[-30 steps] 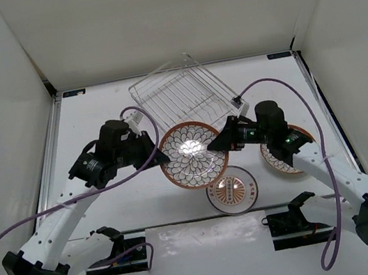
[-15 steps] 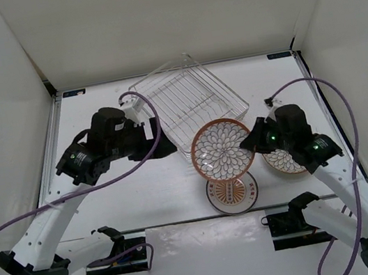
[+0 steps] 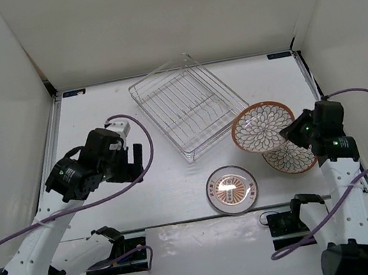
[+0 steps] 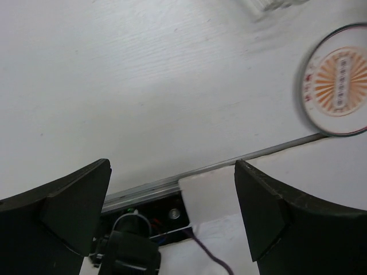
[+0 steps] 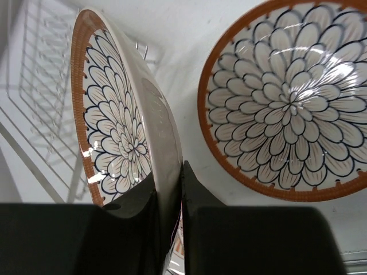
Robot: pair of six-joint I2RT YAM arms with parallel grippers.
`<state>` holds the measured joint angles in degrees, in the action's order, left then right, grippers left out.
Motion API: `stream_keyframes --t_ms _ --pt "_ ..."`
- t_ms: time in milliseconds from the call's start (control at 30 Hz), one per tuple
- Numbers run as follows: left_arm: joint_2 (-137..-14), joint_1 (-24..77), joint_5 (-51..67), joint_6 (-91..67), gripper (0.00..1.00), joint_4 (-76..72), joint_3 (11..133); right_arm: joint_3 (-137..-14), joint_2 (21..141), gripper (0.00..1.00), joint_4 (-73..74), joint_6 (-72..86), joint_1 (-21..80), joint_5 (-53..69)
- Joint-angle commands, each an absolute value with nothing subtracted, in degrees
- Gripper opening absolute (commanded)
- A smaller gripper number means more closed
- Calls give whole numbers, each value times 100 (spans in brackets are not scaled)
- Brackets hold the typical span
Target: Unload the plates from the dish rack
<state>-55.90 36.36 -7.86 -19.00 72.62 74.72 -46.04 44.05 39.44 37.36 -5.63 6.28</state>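
The silver wire dish rack [image 3: 190, 112] stands at the back centre with no plates in it; its wires [image 5: 40, 86] show at the left of the right wrist view. My right gripper [image 3: 290, 135] [image 5: 169, 177] is shut on the rim of an orange-rimmed petal plate [image 3: 262, 126] [image 5: 114, 132], held tilted above the table. A second petal plate [image 3: 292, 159] [image 5: 292, 97] lies flat on the table beside and partly under it. A pale plate with an orange centre [image 3: 231, 188] [image 4: 338, 80] lies near the front edge. My left gripper [image 3: 135, 163] [image 4: 172, 212] is open and empty, left of the rack.
White walls close in the table on three sides. A metal strip [image 4: 229, 163] marks the table's front edge, with the arm bases [image 3: 122, 250] below it. Purple cables [image 3: 353, 91] loop from both arms.
My left gripper let go of the petal plate, opened wide and drew back to the left. My right gripper carried that plate rightward, away from the rack, to above the second petal plate.
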Motion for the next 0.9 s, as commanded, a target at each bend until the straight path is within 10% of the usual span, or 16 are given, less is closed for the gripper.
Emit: stream_keyframes --t_ms 0,867 --pt "-5301 3586 -1396 -1565 100 7418 7050 -4729 4227 0 3102 4210 -1386 1344" --pt "-4843 3577 -2109 -1591 100 6987 5695 -3076 3392 0 3560 4614 -2601 132"
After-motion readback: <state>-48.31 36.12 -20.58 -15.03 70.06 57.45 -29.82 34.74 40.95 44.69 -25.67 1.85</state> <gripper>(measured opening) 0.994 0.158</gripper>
